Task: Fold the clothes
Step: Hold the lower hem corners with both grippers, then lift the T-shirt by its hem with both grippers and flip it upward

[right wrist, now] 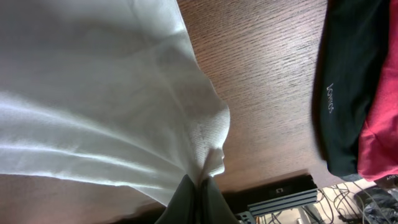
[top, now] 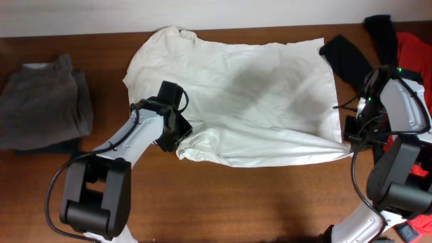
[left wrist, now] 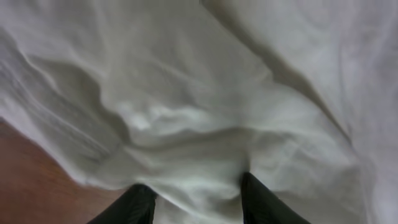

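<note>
The white T-shirt lies spread across the middle of the brown table, creased along its near edge. My left gripper is at the shirt's near left corner, and the left wrist view shows a thick bunch of white cloth between its two black fingers, which are still closing. My right gripper is shut on the near right corner, where the cloth is pinched into a thin fold at the fingertips and pulled taut.
A black garment and an orange-red one lie at the far right, close behind the right arm; both show in the right wrist view. A stack of folded grey clothes sits at the left edge.
</note>
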Available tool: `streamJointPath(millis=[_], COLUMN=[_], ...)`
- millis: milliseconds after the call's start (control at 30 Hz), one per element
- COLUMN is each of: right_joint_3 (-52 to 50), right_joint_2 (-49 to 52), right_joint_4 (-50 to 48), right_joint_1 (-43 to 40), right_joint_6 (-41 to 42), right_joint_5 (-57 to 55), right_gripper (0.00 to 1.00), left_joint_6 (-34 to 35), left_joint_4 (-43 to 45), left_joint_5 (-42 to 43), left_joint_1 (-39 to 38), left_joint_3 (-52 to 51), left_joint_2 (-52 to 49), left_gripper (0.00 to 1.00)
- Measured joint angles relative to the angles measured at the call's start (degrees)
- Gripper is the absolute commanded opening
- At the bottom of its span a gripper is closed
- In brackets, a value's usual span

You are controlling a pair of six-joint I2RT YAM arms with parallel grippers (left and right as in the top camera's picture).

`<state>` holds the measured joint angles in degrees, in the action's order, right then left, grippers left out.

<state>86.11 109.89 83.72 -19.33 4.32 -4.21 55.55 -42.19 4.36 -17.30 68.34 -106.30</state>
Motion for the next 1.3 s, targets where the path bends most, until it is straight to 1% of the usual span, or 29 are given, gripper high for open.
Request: streamJointPath(millis=[33,67,133,167,200,233,300,600,933,1033,1133,1300], right_joint_3=[0.0,0.0,0.0,0.0,0.0,0.0,0.0,0.0,0.0,0.0,0.0,0.2], right_joint_2=[0.0,0.0,0.0,0.0,0.0,0.0,0.0,0.0,0.0,0.0,0.0,-1.8], right_joint_4=[0.0,0.0,0.0,0.0,0.0,0.0,0.0,0.0,0.0,0.0,0.0,-0.2], right_joint_1=[0.0,0.0,0.0,0.0,0.0,0.0,0.0,0.0,0.0,0.0,0.0,0.0], right_joint_6=[0.0,0.0,0.0,0.0,0.0,0.0,0.0,0.0,0.0,-0.6,-1.5,-3.3], right_joint_5=[0.2,0.2,0.3,0.4,0.4,0.4,0.5,0.6,0.6,1.7,3.2,6.3], right_gripper=[0.04,0.04,0.04,0.04,0.04,0.04,0.04,0.04,0.04,0.04,0.04,0.04], left_joint_6=[0.0,0.0,0.3,0.3,0.4,0.3,0.6,-0.3,-8.1,-12.0,-15.4,-19.6], left_joint_4=[0.8,1.1,1.3,1.3,1.4,1.3,1.3,1.2,1.1,1.1,0.1,-1.8], left_joint_5=[-0.4,-0.7,-1.3,-1.5,-1.7,-1.7,-1.8,-1.9,-6.4,-6.9,-7.2,-7.3], left_joint_1=[0.0,0.0,0.0,0.0,0.0,0.0,0.0,0.0,0.2,0.9,2.8,10.4], left_joint_3=[-0.3,-0.5,-0.7,-0.7,-0.7,-0.7,-0.7,-0.8,-1.1,-1.1,-1.1,-1.1], left_joint_2=[0.0,0.0,0.0,0.0,0.0,0.0,0.0,0.8,13.4,15.8,17.5,22.2], left_gripper=[0.39,0.27,0.24,0.14,0.08,0.04,0.01,0.00,0.01,0.00,0.01,0.00])
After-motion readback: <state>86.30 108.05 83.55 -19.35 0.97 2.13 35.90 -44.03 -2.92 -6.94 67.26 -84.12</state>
